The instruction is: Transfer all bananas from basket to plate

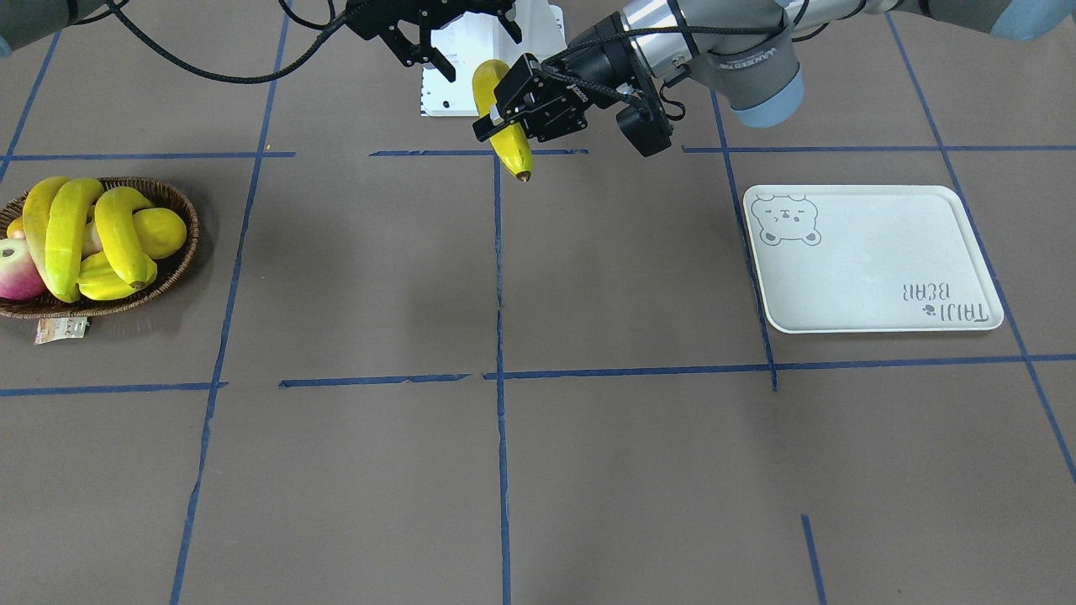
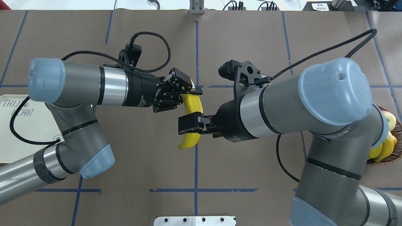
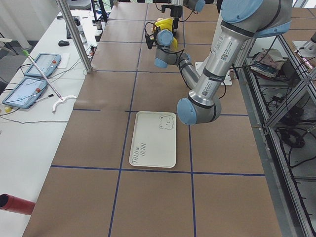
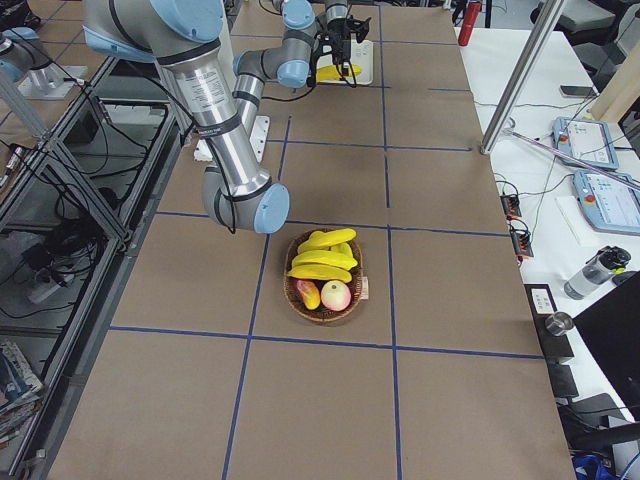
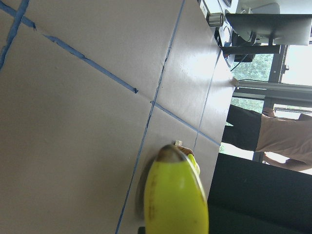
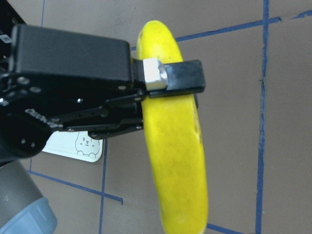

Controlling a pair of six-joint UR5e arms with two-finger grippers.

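Note:
One banana (image 1: 509, 148) hangs in the air over the table's middle, near the robot's base. My left gripper (image 1: 504, 118) is shut on its middle; the right wrist view shows a black fingertip (image 6: 178, 78) pressed across the yellow skin. My right gripper (image 1: 475, 46) stands open at the banana's (image 2: 192, 105) near end, its fingers spread to either side. Three more bananas (image 1: 71, 231) lie in the wicker basket (image 1: 183, 214) at the table's right end. The plate (image 1: 874, 260), with its bear drawing, lies bare at the left end.
The basket also holds a red-green apple (image 1: 17, 270), a lemon (image 1: 166, 231) and a starfruit (image 1: 102, 284); a paper tag (image 1: 60, 329) hangs at its rim. A white mounting plate (image 1: 542, 29) lies behind the grippers. Blue tape lines cross the brown table.

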